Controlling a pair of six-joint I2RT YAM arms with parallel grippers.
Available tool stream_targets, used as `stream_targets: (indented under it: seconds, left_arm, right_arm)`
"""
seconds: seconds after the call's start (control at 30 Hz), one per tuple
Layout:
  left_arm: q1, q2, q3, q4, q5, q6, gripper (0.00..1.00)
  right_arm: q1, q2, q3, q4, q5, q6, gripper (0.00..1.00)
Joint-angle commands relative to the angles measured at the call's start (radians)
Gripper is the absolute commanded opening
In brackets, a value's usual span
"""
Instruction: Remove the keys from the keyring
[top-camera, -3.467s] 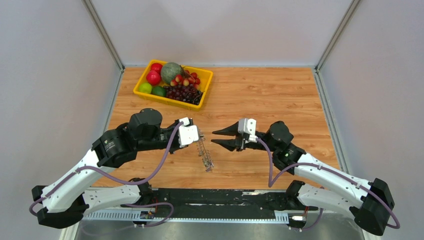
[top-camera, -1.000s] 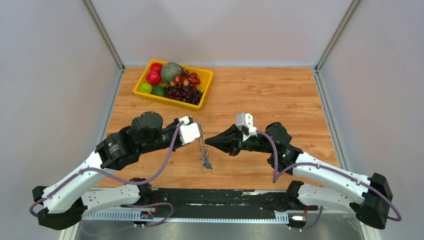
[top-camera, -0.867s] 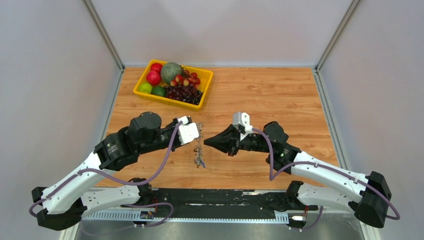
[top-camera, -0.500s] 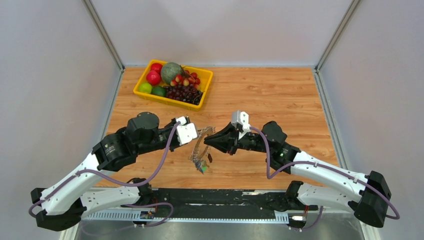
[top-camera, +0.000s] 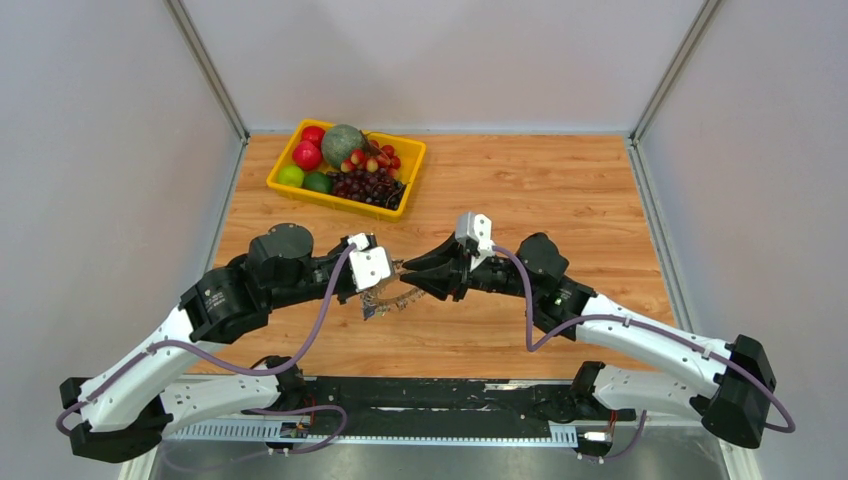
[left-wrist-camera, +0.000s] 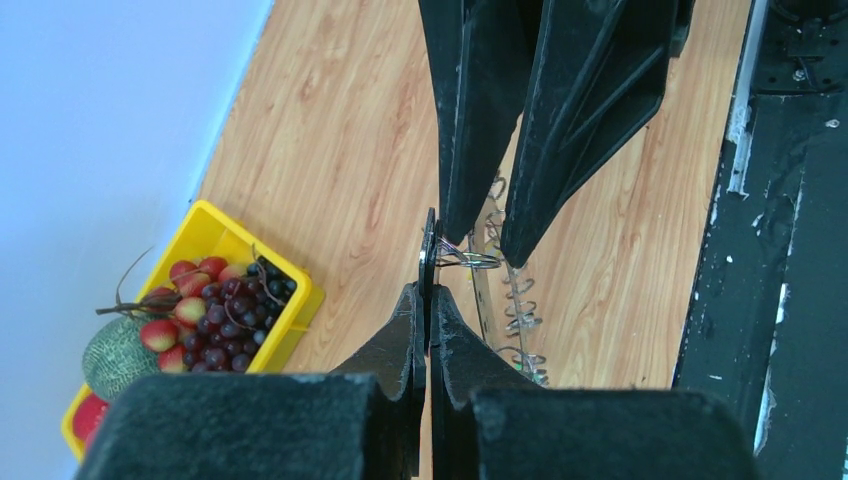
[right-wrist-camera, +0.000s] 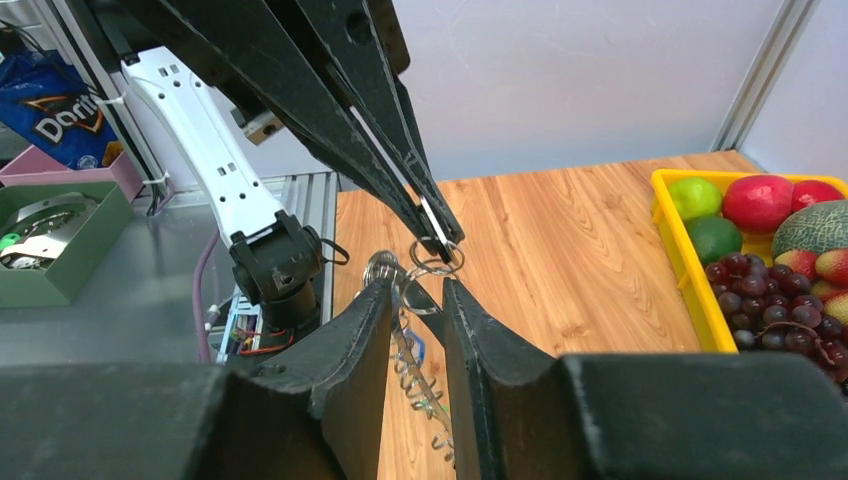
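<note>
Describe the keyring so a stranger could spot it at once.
Over the wooden table's near middle, the left gripper and right gripper meet tip to tip. The keyring is the thin silvery ring pinched in the left one's shut tips, the keys dangling below. It alone glints silver between the black grippers.

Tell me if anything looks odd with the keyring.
Yes: the keyring hangs from the shut left tool as a plain round ring, with a band of small loops below it. The open right tool straddles it.
</note>
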Motion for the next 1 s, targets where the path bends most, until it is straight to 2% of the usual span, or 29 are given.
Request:
stream_targets:
  seconds: [0.0,0.27,0.67,0.73,0.83,0.97]
  left_arm:
    - [0.0,-0.019,0.054,0.06,0.016,0.002,0.0]
    - [0.0,-0.022,0.058,0.06,0.024,-0.003,0.0]
    - [0.0,-0.024,0.062,0.066,0.016,-0.01,0.0]
    - [0.0,-0.027,0.061,0.066,0.019,-0.011,0.0]
    - [0.001,-0.031,0.054,0.066,0.021,-0.004,0.0]
    - [0.0,-0.043,0.043,0.064,0.022,0.011,0.0]
  right_arm:
    - [0.007,0.014,0.034,0.031,-0.016,-0.006,0.3]
    - [0.009,0.025,0.036,0.04,-0.022,-0.02,0.28]
    - [0.017,0.066,0.059,0.048,-0.058,-0.026,0.1]
    - [0.017,0.069,0.065,0.045,-0.041,-0.007,0.0]
    - [0.014,0.077,0.088,0.021,-0.013,0.053,0.0]
    - [0.013,0.096,0.14,-0.053,0.047,0.214,0.0]
